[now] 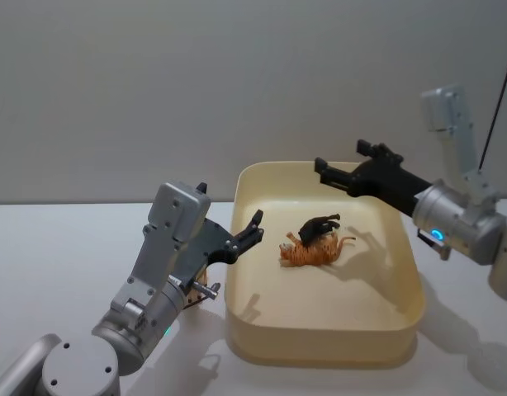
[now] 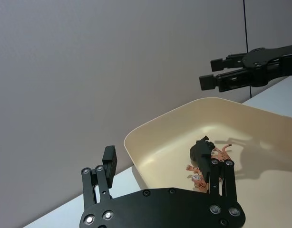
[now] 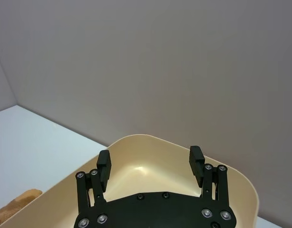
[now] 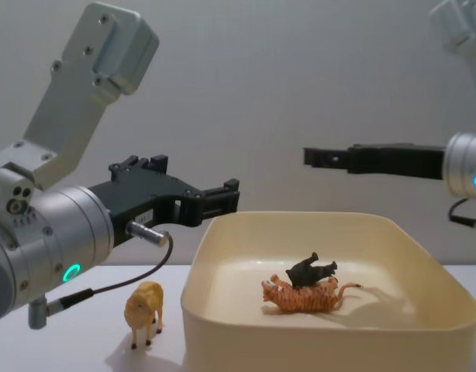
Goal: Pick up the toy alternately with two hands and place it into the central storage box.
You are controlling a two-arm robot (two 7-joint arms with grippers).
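**Two toys in the box, one on the table**

The cream-yellow storage box (image 1: 336, 353) sits on the white table (image 1: 55, 247). On its floor an orange tiger (image 1: 315, 252) lies on its side, and a black animal (image 1: 319, 224) rests on top of it, touching it. Outside the box, a tan figure (image 4: 145, 308) stands upright on the table near the left wall.

The left gripper (image 2: 162, 164) hangs above that figure and the box's left rim, its fingers spread wide and holding nothing. From the head view its body hides most of the figure. A cable (image 4: 156, 271) from the wrist loops just above the figure.

The right gripper (image 3: 150, 162) hovers over the box's far rim, well above the toys, its fingers also wide apart and empty.
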